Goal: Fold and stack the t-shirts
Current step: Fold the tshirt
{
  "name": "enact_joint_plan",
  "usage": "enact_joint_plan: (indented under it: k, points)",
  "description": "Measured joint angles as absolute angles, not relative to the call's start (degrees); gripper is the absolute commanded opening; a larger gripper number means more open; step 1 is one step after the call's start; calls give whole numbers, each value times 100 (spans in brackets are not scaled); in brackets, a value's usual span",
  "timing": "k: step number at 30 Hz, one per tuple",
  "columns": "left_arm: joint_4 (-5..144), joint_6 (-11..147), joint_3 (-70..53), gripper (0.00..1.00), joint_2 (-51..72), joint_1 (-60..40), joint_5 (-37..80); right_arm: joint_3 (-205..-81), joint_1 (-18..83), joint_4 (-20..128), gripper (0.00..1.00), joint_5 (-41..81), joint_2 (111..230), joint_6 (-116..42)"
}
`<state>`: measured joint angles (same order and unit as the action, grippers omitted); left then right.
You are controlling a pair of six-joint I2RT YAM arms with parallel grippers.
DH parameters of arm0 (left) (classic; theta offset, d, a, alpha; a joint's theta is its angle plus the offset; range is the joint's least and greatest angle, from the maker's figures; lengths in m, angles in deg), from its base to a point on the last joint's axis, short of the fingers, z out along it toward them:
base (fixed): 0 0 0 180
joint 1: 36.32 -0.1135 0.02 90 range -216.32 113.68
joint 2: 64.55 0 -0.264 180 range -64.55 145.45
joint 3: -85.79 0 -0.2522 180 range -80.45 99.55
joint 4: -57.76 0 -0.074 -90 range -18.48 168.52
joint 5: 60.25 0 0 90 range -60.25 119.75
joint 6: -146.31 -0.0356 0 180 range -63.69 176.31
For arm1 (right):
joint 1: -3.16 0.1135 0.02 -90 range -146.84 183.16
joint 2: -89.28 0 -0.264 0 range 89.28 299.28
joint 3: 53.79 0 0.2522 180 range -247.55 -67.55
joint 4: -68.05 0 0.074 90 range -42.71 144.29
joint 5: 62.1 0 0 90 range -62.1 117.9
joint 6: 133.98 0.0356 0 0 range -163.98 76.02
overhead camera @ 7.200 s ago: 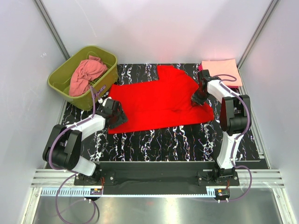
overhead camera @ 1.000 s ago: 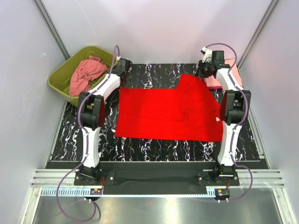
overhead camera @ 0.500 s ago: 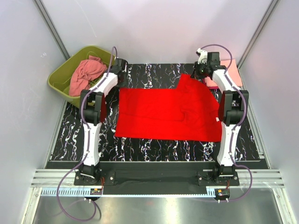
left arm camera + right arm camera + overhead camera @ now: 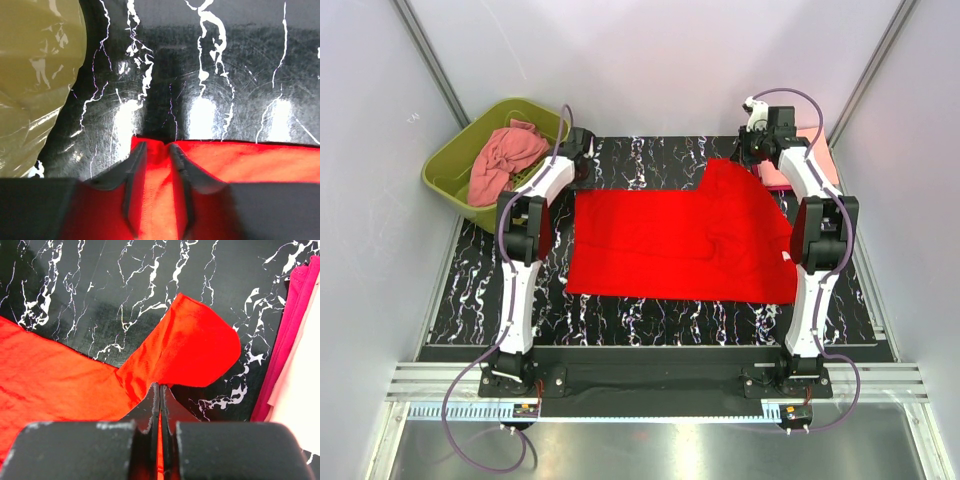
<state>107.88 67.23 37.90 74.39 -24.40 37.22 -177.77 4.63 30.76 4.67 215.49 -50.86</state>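
Note:
The bright red t-shirt (image 4: 680, 240) lies spread flat on the black marbled table (image 4: 650, 310). At its far left corner my left gripper (image 4: 577, 166) has its fingers drawn in on a raised ridge of red cloth (image 4: 260, 160); in the wrist view the gripper (image 4: 157, 147) pinches that hem. At the shirt's far right, my right gripper (image 4: 752, 160) is shut on the cloth by the sleeve (image 4: 195, 345), its jaws (image 4: 160, 386) pressed together with red between them. The salmon-pink t-shirt (image 4: 505, 160) sits crumpled in the tub. The peach t-shirt (image 4: 808, 148) lies folded on the magenta one (image 4: 295, 330).
The olive-green tub (image 4: 448, 170) stands at the far left corner, close to my left gripper, its wall (image 4: 35, 75) showing in the left wrist view. White walls enclose the table on three sides. The folded stack lies just right of my right gripper.
My left gripper has dropped onto the red shirt's far left corner and its fingers have drawn in on the cloth. The right gripper stays shut, barely shifted.

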Motion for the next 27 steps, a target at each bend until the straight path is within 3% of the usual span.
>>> enact_joint_plan:
  k: [3, 4, 12, 27]
  points:
    - [10833, 6738, 3818, 1, 7441, -2444, 3693, -17777, 466, 3084, 0, 483, 21543, -5110]
    - [10842, 6753, 3820, 0, 7441, -2444, 3689, -17772, 463, 3087, 0, 494, 21543, -5114]
    - [10761, 6889, 3643, 0, 7303, -2442, 3531, -17556, 463, 3205, 0, 937, 21444, -5123]
    - [10527, 7197, 2795, 0, 5915, -2438, 3442, -16533, 463, 3561, 0, 1545, 20450, -5057]
